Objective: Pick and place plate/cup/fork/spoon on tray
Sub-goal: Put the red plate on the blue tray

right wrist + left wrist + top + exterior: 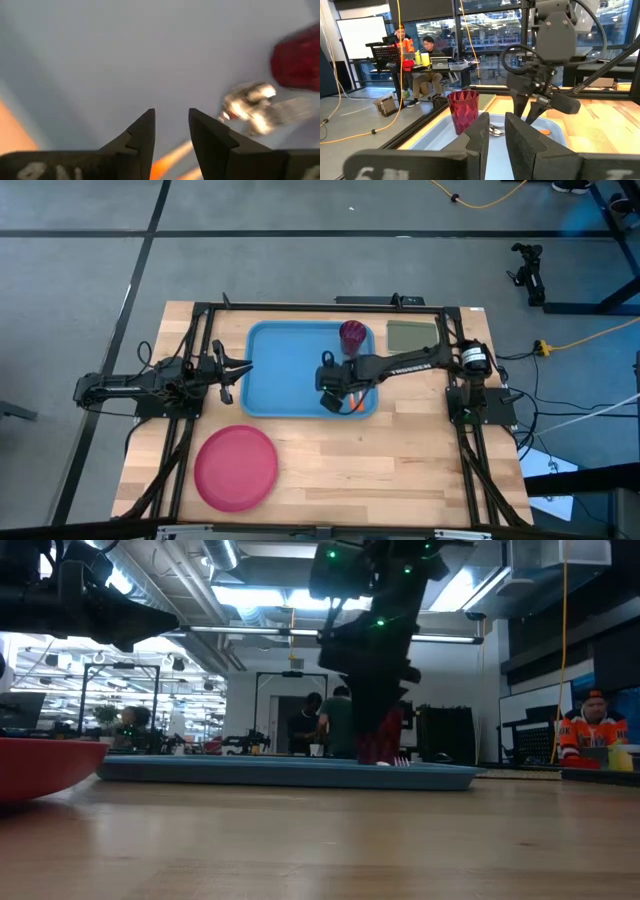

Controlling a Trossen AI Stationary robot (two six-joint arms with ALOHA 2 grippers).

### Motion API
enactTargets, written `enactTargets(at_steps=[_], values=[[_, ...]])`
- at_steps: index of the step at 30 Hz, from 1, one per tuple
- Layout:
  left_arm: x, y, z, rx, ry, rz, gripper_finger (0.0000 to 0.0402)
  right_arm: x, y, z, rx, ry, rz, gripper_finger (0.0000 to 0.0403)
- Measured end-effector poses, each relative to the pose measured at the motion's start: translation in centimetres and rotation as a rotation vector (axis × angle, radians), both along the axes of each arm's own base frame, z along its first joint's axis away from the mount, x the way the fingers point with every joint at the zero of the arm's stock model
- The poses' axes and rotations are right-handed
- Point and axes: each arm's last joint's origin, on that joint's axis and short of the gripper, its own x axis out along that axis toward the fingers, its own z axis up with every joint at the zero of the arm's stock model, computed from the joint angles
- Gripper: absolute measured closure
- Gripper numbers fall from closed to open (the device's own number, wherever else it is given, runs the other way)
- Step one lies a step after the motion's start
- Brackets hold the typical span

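Observation:
The light-blue tray [290, 370] lies at the table's middle. The maroon cup [353, 335] stands upright in its far right corner and also shows in the left wrist view [463, 109]. Two pieces of orange-handled cutlery [356, 406] lie on the tray floor near its near right corner, their silver heads [249, 106] side by side; I cannot tell fork from spoon. My right gripper [335, 394] hangs open just above them, fingers pointing down [529, 111], holding nothing. The pink-red plate [236, 467] rests on the table near the front left. My left gripper [236, 372] waits open at the tray's left rim.
An olive-green square pad [411, 335] lies at the far right of the table beside the tray. Bare wood lies between the plate and the table's right edge [400, 470]. People sit and stand in the room beyond the table [595, 735].

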Motion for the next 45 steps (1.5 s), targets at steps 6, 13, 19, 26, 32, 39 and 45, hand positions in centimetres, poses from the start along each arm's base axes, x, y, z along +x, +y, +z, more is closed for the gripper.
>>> enactTargets(at_steps=[6, 13, 19, 26, 32, 39, 45], values=[[0.0, 0.0, 0.0, 0.0, 0.0, -0.001, 0.0347, -0.8, 1.8, -0.4, -0.09, 0.09, 0.088, 0.0279], [0.0, 0.0, 0.0, 0.0, 0.0, 0.0, 0.0346, -6.8, 2.6, -0.7, -0.074, 0.033, 0.191, 0.0279], [0.0, 0.0, 0.0, 0.0, 0.0, 0.0, 0.0346, -13.9, 2.2, -1.6, -0.011, -0.209, 0.223, 0.0279], [0.0, 0.0, 0.0, 0.0, 0.0, 0.0, 0.0346, -19.7, 1.3, -3.1, -0.045, -0.605, 0.361, 0.0279], [0.0, 0.0, 0.0, 0.0, 0.0, 0.0, 0.0346, -22.7, 1.1, -5.1, 0.012, -0.806, 0.465, 0.0279], [0.0, 0.0, 0.0, 0.0, 0.0, 0.0, 0.0347, -24.6, 1.0, -6.3, 0.014, -0.907, 0.449, 0.0279], [0.0, 0.0, 0.0, 0.0, 0.0, 0.0, 0.0347, -25.2, 1.0, -6.1, 0.005, -0.894, 0.461, 0.0279]])
